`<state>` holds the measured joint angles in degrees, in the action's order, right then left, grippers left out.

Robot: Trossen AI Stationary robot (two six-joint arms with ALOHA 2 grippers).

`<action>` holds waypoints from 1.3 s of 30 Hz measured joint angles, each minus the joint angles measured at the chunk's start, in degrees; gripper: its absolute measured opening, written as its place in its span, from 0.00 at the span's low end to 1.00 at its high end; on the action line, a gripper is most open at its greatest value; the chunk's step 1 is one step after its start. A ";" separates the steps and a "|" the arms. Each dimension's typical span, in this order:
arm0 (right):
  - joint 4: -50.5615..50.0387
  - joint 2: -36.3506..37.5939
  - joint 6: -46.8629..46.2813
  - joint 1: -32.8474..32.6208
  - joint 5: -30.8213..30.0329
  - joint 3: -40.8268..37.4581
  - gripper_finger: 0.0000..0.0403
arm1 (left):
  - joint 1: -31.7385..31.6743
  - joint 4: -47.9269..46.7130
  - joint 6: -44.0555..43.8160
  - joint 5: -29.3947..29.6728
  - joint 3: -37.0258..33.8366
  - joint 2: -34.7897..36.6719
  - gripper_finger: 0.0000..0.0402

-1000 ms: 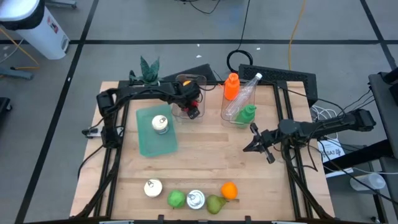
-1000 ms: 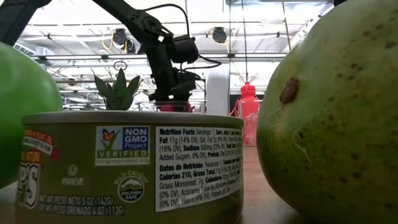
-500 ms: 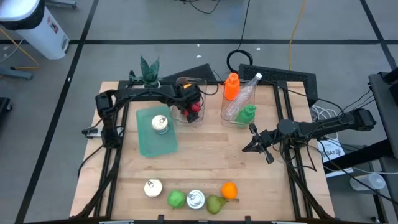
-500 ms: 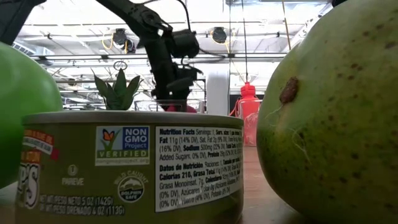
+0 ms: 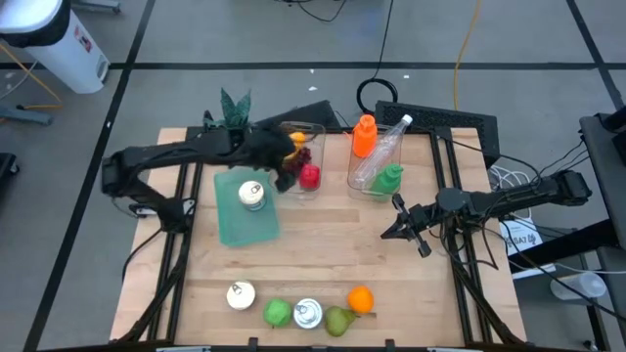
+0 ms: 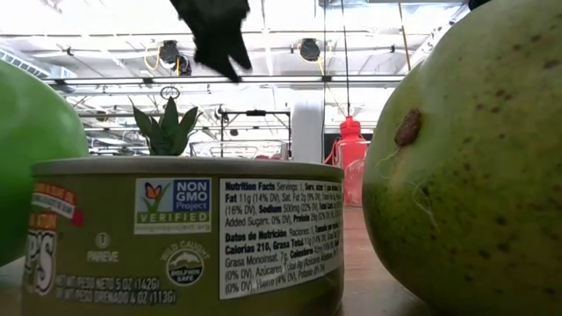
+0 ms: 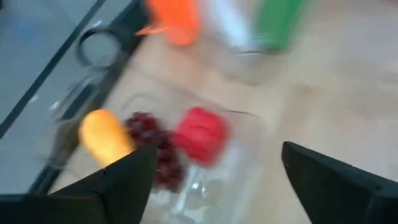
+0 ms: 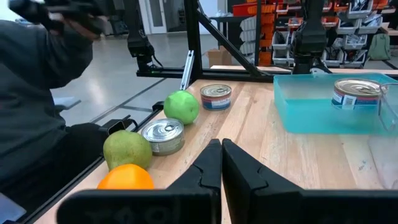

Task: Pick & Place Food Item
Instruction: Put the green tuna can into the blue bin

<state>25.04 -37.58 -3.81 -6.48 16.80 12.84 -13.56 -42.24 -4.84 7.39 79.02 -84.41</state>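
Jaws of the left gripper (image 5: pixel 286 174) stand wide and empty, at 9 o'clock of the clear container (image 5: pixel 315 130); the right gripper (image 5: pixel 399 227) waits closed at 3 o'clock of the surface (image 5: pixel 323 264).

High view: red fruit (image 5: pixel 309 177) sits in the container.

Left wrist view: red fruit (image 7: pixel 200 134) beside dark berries (image 7: pixel 149 134) and a yellow piece (image 7: pixel 106 132).

Judgement: light, smooth, probably rigid; grip across its widest middle.

Left claw (image 5: pixel 282 168) pulls back out of clear bin (image 5: pixel 318 137), jaws apart and empty; red fruit (image 5: pixel 309 177) now exposed inside.
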 joint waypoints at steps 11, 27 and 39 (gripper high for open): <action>0.24 -0.03 1.69 0.00 -0.13 0.00 0.00 | 27.54 4.00 -6.87 -7.11 -0.60 -2.10 0.17; 1.77 -0.37 -0.16 0.00 -0.35 -0.02 0.00 | 38.31 32.86 -21.60 -25.17 -0.70 -28.61 0.13; 2.19 -0.37 -3.05 0.00 -0.25 -0.01 0.00 | 36.56 24.27 -31.56 -24.73 -0.63 -31.99 0.13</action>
<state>27.22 -37.95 -6.86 -6.48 16.55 12.83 23.00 -17.96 -36.40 -17.34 78.39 -116.40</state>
